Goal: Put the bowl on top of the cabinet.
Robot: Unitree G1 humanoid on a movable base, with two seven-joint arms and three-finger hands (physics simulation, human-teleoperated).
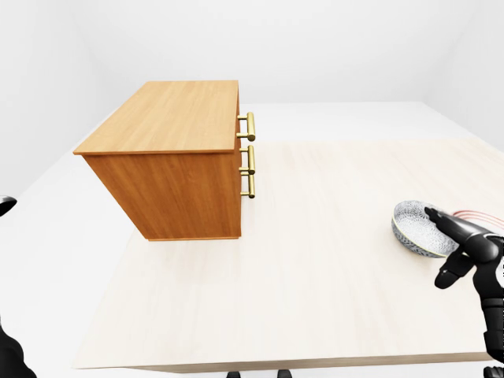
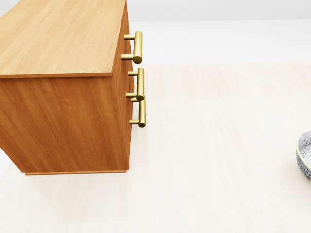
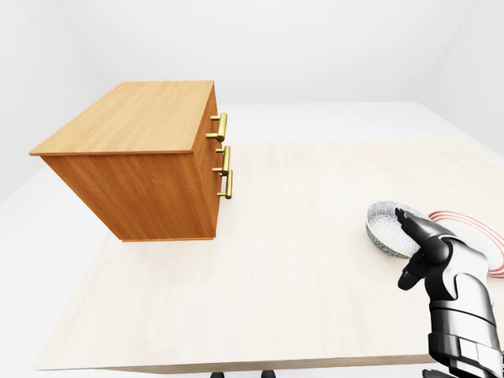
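The wooden cabinet [image 1: 169, 153] stands on the pale table [image 1: 315, 276] at the left, its flat top bare and its brass handles [image 1: 250, 153] facing right. The speckled grey bowl [image 1: 416, 227] sits tilted near the table's right edge in the left-eye view; only its left part shows in the head view. My right hand [image 3: 416, 250] is at the bowl's near right side, with one finger lying over the rim and the thumb hanging apart below it, open. Only a black bit of my left hand [image 1: 5, 205] shows at the left edge.
A white plate with red rings [image 3: 476, 236] lies just behind and right of the bowl, partly hidden by my right hand. The table's near edge runs along the bottom of both eye views. White floor and walls surround the table.
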